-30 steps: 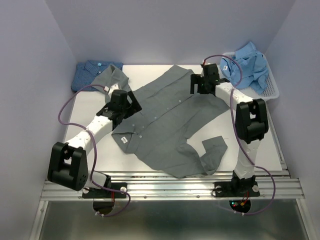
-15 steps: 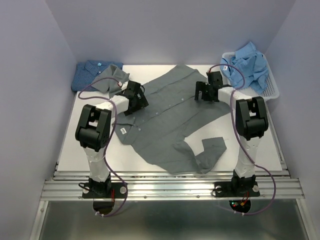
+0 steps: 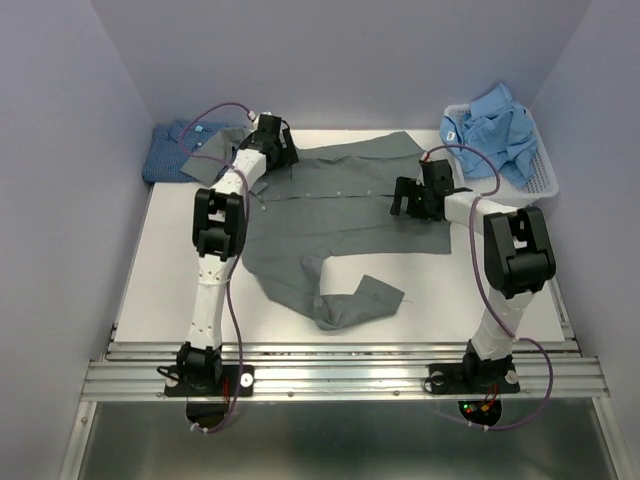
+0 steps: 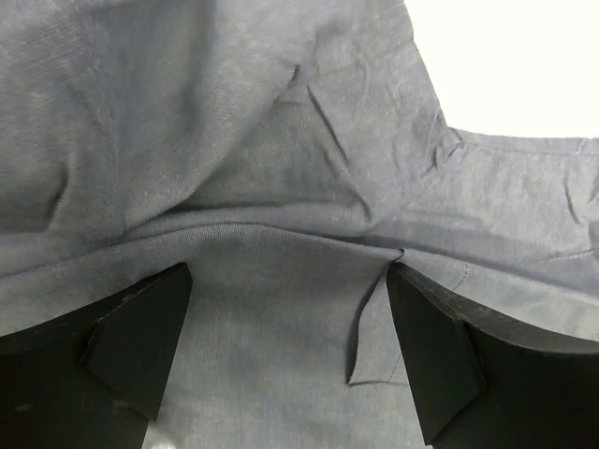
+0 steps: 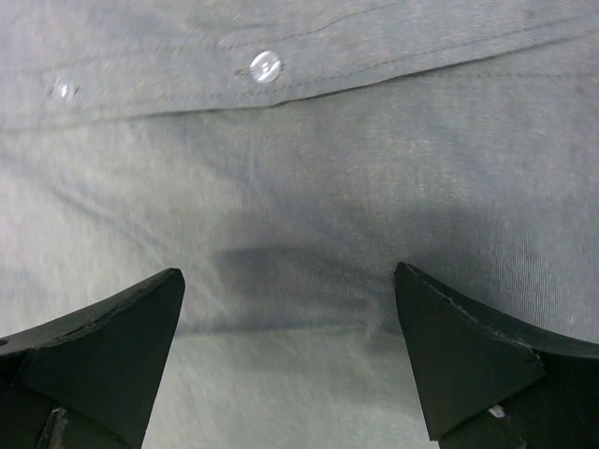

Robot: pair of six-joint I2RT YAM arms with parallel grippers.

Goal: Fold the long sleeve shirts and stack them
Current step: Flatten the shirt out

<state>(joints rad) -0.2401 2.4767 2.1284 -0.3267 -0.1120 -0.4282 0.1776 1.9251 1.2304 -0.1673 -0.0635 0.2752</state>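
A white table point(image 3: 170, 280) carries the grey shirt point(image 3: 340, 215), spread across its middle. Off that shirt's far left corner the dark blue shirt point(image 3: 170, 150) lies partly hidden. Past its far right corner the light blue shirt point(image 3: 495, 125) is heaped in a basket point(image 3: 540, 180). The left gripper point(image 4: 288, 281) gapes wide over a ridge of grey cloth. The right gripper point(image 5: 288, 276) is equally wide, just beside the grey shirt's buttons point(image 5: 266, 65). I cannot tell whether either one touches the cloth.

Bare table point(image 3: 160, 285) along the left edge, along the near edge and in the near right corner is where you can pass. The grey shirt point(image 3: 330, 215) covers the middle up to the far edge. The dark blue shirt point(image 3: 170, 155) blocks the far left corner. The basket point(image 3: 545, 175), heaped with the light blue shirt point(image 3: 500, 125), blocks the far right corner. The left arm point(image 3: 218, 225) stretches from near edge to far edge, and the right arm point(image 3: 515, 250) stands beside the right edge.
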